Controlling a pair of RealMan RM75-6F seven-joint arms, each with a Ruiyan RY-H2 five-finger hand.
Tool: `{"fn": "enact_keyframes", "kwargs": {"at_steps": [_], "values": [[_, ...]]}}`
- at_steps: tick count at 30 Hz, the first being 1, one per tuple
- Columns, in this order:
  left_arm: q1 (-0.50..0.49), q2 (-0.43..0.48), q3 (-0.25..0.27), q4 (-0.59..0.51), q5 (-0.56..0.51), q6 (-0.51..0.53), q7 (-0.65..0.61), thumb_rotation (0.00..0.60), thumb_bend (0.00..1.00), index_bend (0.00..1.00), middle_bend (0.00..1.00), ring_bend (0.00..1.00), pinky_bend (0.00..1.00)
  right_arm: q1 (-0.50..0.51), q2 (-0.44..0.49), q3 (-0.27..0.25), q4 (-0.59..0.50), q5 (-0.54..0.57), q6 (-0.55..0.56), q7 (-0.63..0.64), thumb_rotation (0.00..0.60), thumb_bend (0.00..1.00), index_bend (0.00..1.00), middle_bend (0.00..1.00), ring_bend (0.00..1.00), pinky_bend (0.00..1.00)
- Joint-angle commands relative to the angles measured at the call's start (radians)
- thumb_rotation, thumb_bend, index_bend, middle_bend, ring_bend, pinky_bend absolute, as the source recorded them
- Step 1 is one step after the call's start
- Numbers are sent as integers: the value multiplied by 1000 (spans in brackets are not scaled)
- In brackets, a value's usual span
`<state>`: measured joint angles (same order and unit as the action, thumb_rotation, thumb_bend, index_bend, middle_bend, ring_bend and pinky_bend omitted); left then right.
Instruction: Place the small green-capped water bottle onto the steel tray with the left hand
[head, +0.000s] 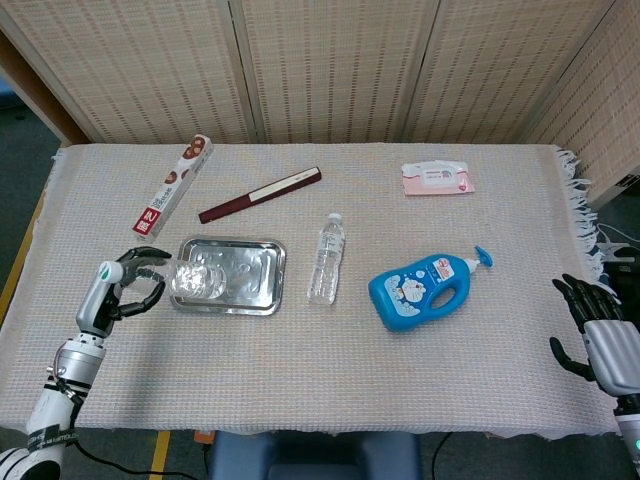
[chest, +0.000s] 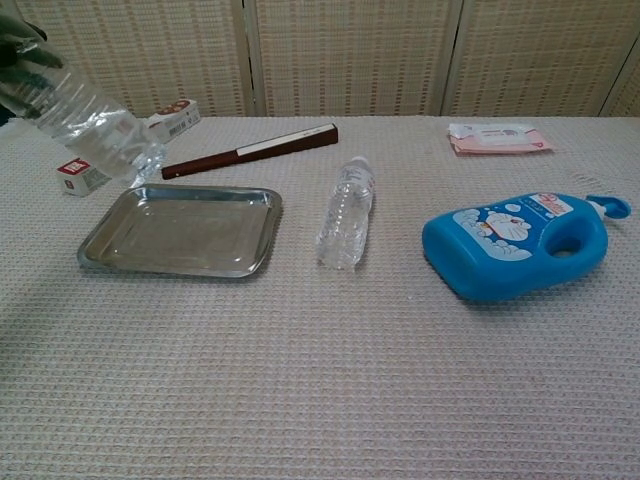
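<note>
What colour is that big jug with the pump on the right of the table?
Bright blue, with a white cartoon-printed label; the jug shows best in the chest view.

A robot test room: a cloth-covered table (head: 300, 370) fronting woven folding screens (head: 330, 70), household items laid out.

No words can be read clearly. The long box (head: 171, 186) beyond the steel tray (head: 250, 290) has a red patch with white marks, too small to read. The blue bottle (head: 425, 290), right of the tray, shows a cartoon cat picture
</note>
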<state>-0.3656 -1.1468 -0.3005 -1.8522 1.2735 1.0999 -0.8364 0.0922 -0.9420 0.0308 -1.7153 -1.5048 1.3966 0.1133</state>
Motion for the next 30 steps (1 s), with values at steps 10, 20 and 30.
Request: {"fn": "enact_keyframes", "kwargs": {"at_steps": [10, 20, 30], "values": [[-190, 86, -41, 66, -200, -191, 635, 600, 397, 555, 629, 515, 460, 0, -1, 0, 1, 0, 0, 1, 600, 184, 0, 0, 0, 67], [-224, 149, -26, 3, -258, -220, 706, 600, 398, 558, 634, 515, 463, -1, 0, -2, 0, -6, 3, 5, 600, 184, 0, 0, 0, 67], [-219, 65, 45, 31, -251, -214, 721, 600, 399, 566, 643, 525, 465, 3, -1, -2, -1, 7, -10, -11, 600, 184, 0, 0, 0, 67]]}}
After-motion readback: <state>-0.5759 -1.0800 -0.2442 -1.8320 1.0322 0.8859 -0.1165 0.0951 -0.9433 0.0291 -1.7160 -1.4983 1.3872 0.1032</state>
